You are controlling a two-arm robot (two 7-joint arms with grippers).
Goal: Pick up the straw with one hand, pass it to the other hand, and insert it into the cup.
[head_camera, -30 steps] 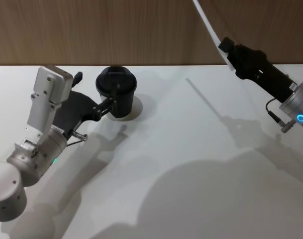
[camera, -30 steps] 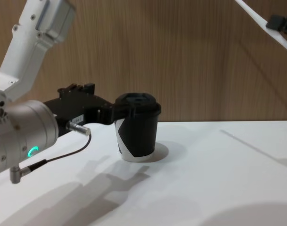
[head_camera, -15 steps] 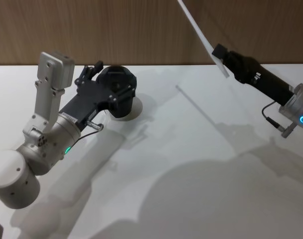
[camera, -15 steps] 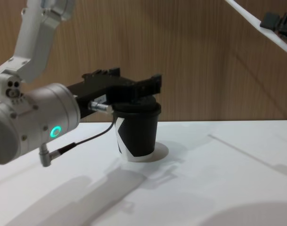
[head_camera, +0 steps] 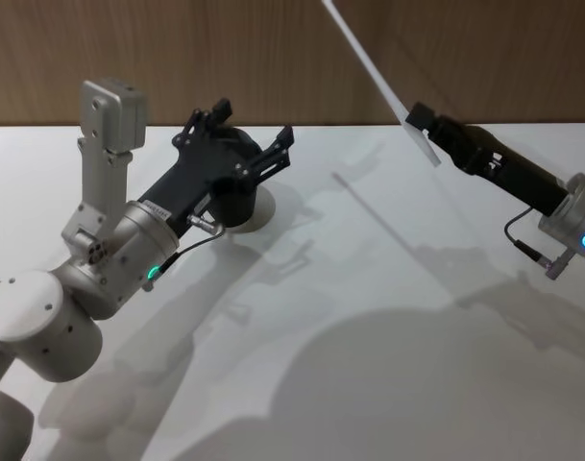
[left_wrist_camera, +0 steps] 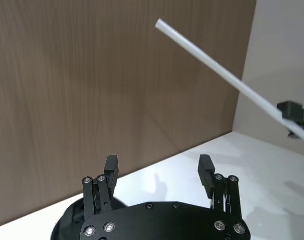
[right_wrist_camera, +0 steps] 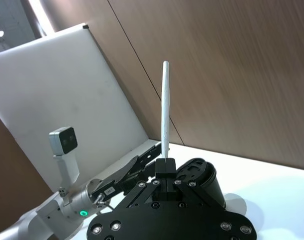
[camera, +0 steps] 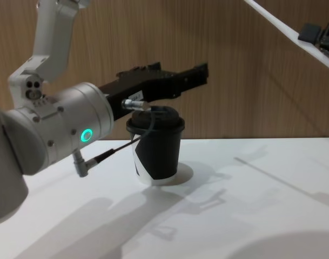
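Far right, the slim black right gripper point(head_camera: 419, 117) clamps the thin white straw point(head_camera: 367, 60); the silver-wristed left gripper point(head_camera: 254, 123), jaws apart, seemingly hovers over the lidded black paper cup point(camera: 158, 150).

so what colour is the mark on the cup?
White, angular, against the black cup; it shows best in the chest view.

surface: white table point(head_camera: 388, 298), matte top | far edge: meets wood-panel wall point(head_camera: 273, 58) | on it: black lidded cup point(camera: 156, 148), upright, base flat on surface | place: near far edge, left of middle
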